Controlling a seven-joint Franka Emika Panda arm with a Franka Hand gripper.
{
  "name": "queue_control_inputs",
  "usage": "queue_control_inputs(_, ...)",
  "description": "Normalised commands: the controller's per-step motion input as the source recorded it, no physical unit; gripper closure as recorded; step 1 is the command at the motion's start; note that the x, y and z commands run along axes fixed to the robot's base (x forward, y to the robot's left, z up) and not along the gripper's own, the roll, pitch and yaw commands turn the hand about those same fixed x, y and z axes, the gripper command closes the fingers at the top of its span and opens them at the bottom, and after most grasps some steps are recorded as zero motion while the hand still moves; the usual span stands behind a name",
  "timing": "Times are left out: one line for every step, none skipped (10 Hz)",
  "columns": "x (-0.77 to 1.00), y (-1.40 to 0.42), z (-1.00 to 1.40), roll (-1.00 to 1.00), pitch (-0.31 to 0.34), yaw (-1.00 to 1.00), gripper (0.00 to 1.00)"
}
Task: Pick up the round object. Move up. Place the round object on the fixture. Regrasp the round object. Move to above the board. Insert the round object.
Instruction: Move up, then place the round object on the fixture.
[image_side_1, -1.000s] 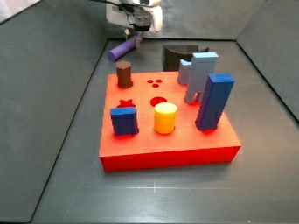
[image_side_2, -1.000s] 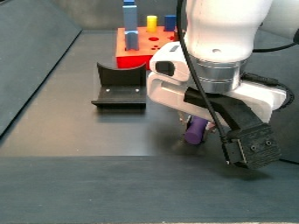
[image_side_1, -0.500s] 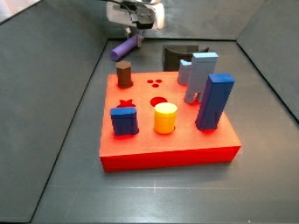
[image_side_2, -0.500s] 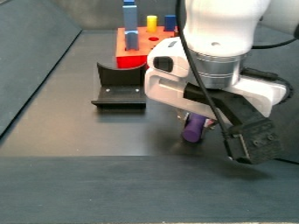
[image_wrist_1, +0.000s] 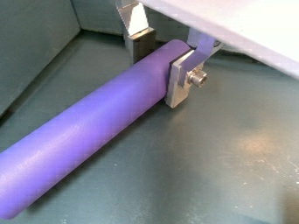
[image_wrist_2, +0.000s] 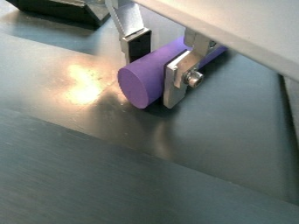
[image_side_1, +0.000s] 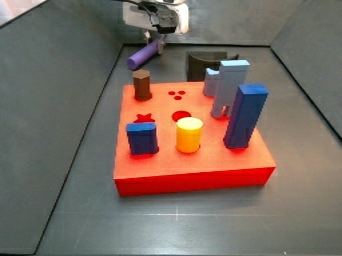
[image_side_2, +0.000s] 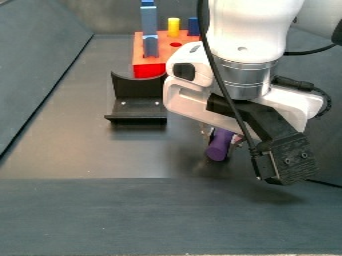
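Observation:
The round object, a slim purple peg (image_wrist_1: 100, 140), lies between my gripper's (image_wrist_1: 158, 54) silver fingers in both wrist views (image_wrist_2: 152, 72). The gripper is shut on it and holds it tilted above the grey floor, behind the board in a side view (image_side_1: 142, 53). In the other side view the peg (image_side_2: 222, 148) pokes out below the wrist. The red board (image_side_1: 187, 160) with shaped holes sits mid-floor. The dark fixture (image_side_1: 203, 64) stands behind the board, right of the gripper (image_side_1: 150, 40); it also shows in a side view (image_side_2: 135, 97).
On the board stand a tall blue block (image_side_1: 245, 115), a pale blue-grey block (image_side_1: 230, 82), a yellow cylinder (image_side_1: 190, 134), a brown cylinder (image_side_1: 142, 88) and a small blue block. Grey walls enclose the floor.
The gripper with the purple peg has risen slightly off the floor. Nothing else has moved.

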Motion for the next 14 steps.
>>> queue_control_inputs(0.00,0.00,0.83,0.00,0.000,0.00,1.00)
queue_control_inputs(0.04,0.01,0.86,0.00,-0.018,0.00,1.00)
queue_control_inputs(0.00,0.00,0.77,0.01,0.016,-0.01,1.00)
queue_control_inputs(-0.01,0.00,0.60,0.03,0.051,-0.01,1.00)
queue_control_inputs(-0.01,0.00,0.47,0.05,0.077,-0.01,1.00)
queue_control_inputs(-0.01,0.00,0.35,0.06,0.098,-0.01,1.00)
queue_control_inputs(-0.01,-0.01,0.19,0.08,0.126,0.00,1.00)
queue_control_inputs(0.00,0.00,1.00,0.00,0.000,0.00,1.00)
queue_control_inputs(0.00,0.00,1.00,0.01,0.015,0.01,1.00)
queue_control_inputs(-0.01,0.00,1.00,0.02,0.035,0.00,1.00)
queue_control_inputs(-0.02,0.00,1.00,0.04,0.067,0.00,1.00)
queue_control_inputs(-0.02,0.00,1.00,0.05,0.081,0.00,1.00)
queue_control_inputs(-0.02,-0.01,1.00,0.07,0.103,0.01,1.00)
queue_control_inputs(-0.02,-0.01,1.00,0.08,0.110,0.01,1.00)
